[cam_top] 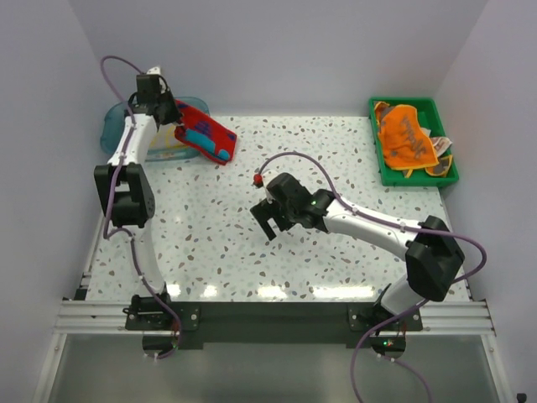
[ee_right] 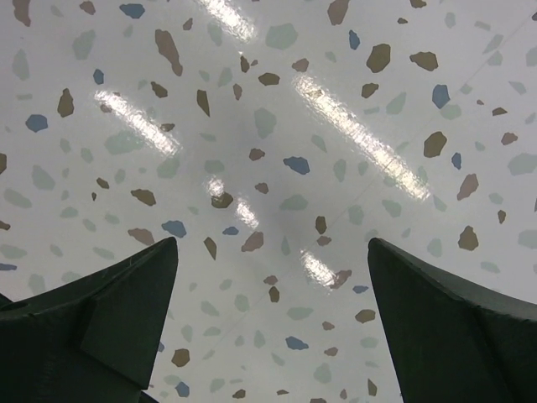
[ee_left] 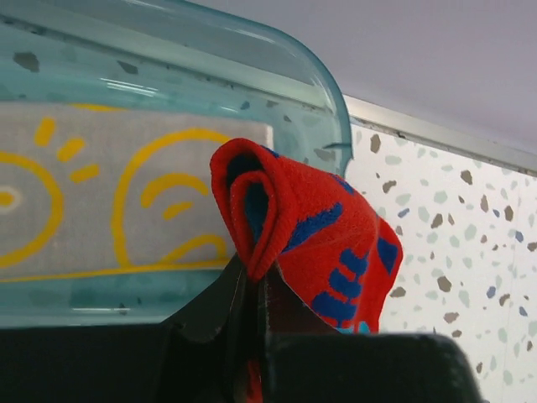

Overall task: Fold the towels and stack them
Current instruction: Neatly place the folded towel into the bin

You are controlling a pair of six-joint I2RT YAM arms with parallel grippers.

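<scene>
- A clear blue plastic tub sits at the bench's far left corner. Through its wall a cream cloth with yellow print shows, lying flat inside.
- A green plastic tray at the far right corner holds a crumpled orange towel on top of other patterned cloths.
- A red and teal towel hangs from the left gripper over the tub's right end. The left fingers pinch a rolled fold of it in the air above the tub.
- The right fingers are spread wide and hold nothing, over bare bench near the middle.
</scene>
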